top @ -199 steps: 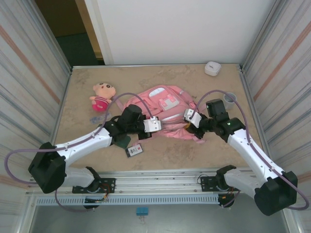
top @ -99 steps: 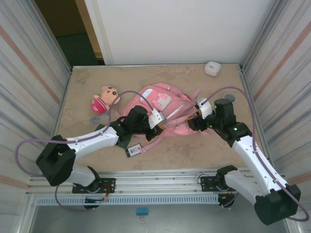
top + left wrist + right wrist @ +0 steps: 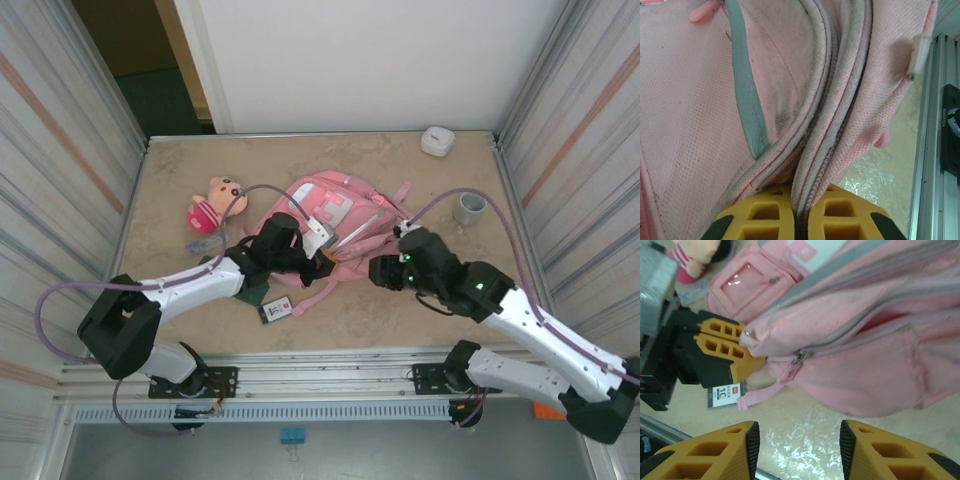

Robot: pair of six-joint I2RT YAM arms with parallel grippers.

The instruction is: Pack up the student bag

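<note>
The pink student bag (image 3: 345,225) lies in the middle of the table, its zipped opening toward the near edge. My left gripper (image 3: 322,252) is shut on the bag's zipper rim; in the left wrist view the yellow fingertips (image 3: 765,220) pinch the folded pink fabric (image 3: 790,75). My right gripper (image 3: 385,272) hangs open just in front of the bag's near right side, with only bare table between its jaws (image 3: 800,445). The right wrist view shows the bag (image 3: 865,340), its zipper pull (image 3: 799,358) and the left gripper's fingers (image 3: 725,342) on the rim.
A plush doll (image 3: 212,203) lies left of the bag. A small "10" card (image 3: 276,309) sits near the front edge under the left arm. A grey cup (image 3: 468,209) stands at the right, a white box (image 3: 437,141) at the back. Metal walls close both sides.
My right gripper opened, let go of the bag and rose a little, uncovering the cup. The left gripper stayed shut on the rim and shifted slightly toward the back.
</note>
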